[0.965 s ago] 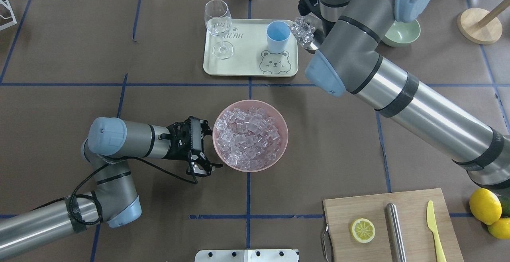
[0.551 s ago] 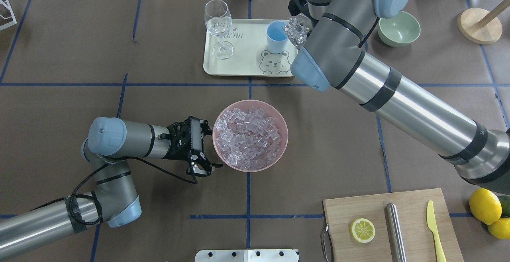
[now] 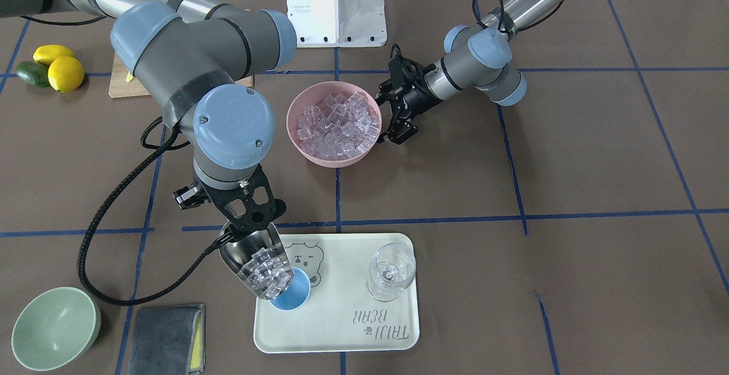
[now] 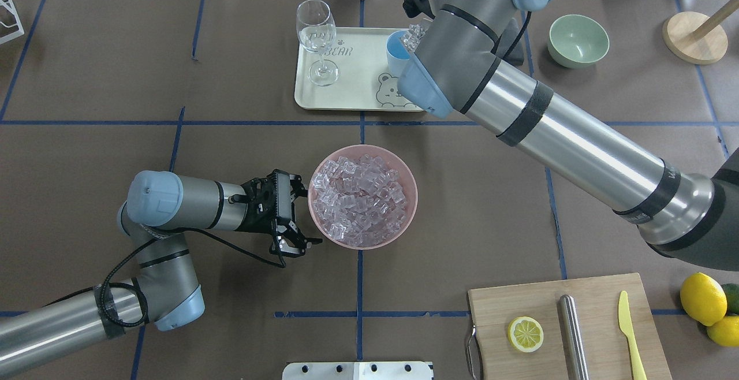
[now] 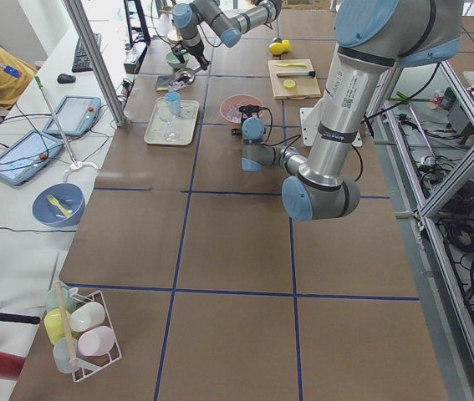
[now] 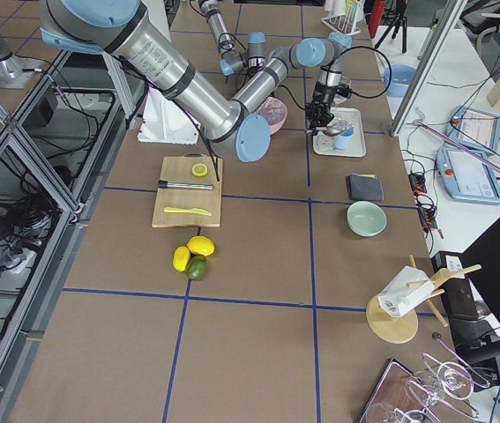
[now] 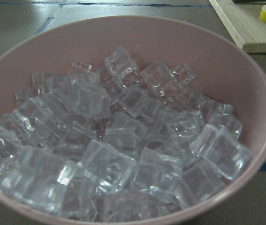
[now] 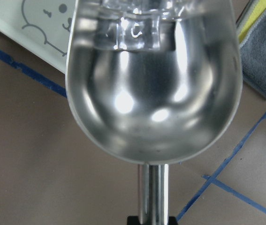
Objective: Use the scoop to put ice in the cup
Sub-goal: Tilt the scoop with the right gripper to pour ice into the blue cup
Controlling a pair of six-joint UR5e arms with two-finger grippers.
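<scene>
**Scoop poised at the cup's rim – pour slowly**

The right gripper (image 3: 244,222) has its jaws clamped on the short handle of the scoop (image 3: 249,256). The trough is tipped forward, and its load of ice (image 3: 267,274) is crowded at the lip. That lip hangs over the near edge of the cup (image 3: 293,298), which stands on the cream tray (image 3: 342,335) beside the bear print, with the wine glass (image 3: 390,272) well apart. Whether any cube is in the cup yet cannot be told.

The left gripper (image 4: 295,216) waits with jaws wide, just beside the pink bowl (image 4: 407,179), gripping nothing.

The trough looks about as broad as the cup's mouth, so the pour probably needs care – centre the lip over the opening first, then raise the handle gradually so the cubes slide a few at a time. A sudden tilt would likely scatter cubes onto the tray, and a nudge from the steel could tip the light cup.
</scene>
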